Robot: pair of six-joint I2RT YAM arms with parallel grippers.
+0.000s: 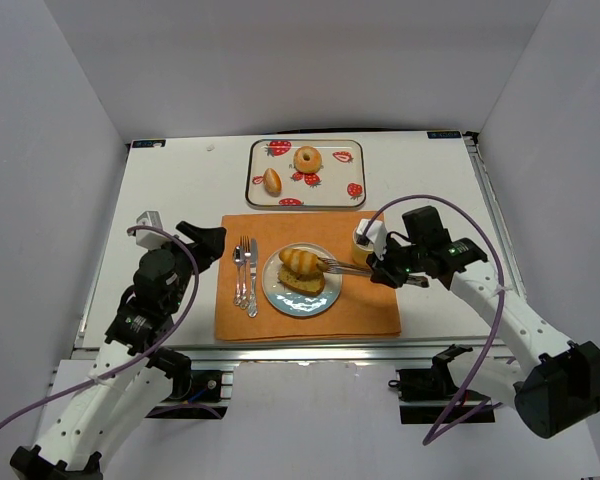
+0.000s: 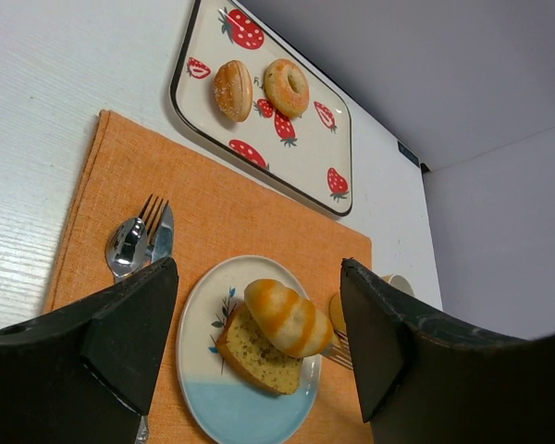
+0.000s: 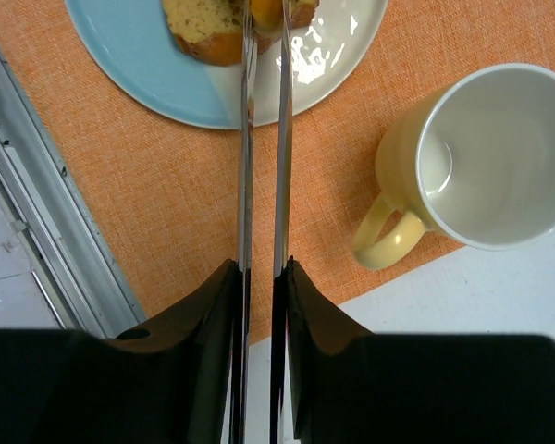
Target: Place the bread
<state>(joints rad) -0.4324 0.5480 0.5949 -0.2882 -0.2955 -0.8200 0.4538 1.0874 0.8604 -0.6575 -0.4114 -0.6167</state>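
Observation:
The bread, a striped orange-and-white roll [image 1: 300, 260] [image 2: 289, 316], lies on top of a cake slice [image 1: 307, 283] [image 2: 254, 356] on the white-and-blue plate [image 1: 280, 296] [image 2: 250, 412]. My right gripper [image 1: 388, 270] [image 3: 261, 268] is shut on metal tongs [image 1: 352, 268] [image 3: 245, 185]. The two arms of the tongs stand slightly apart and their tips reach the roll's right end. Whether they still pinch it I cannot tell. My left gripper [image 1: 205, 240] [image 2: 257, 264] hangs open and holds nothing, left of the plate above the mat's edge.
An orange placemat [image 1: 370, 310] carries the plate, a spoon, fork and knife [image 1: 245, 275] on its left, and a yellow mug [image 1: 361, 240] [image 3: 490, 157] at its right. Behind it, a strawberry-print tray [image 1: 255, 170] holds a doughnut [image 1: 307, 158] and a small bun [image 1: 272, 181].

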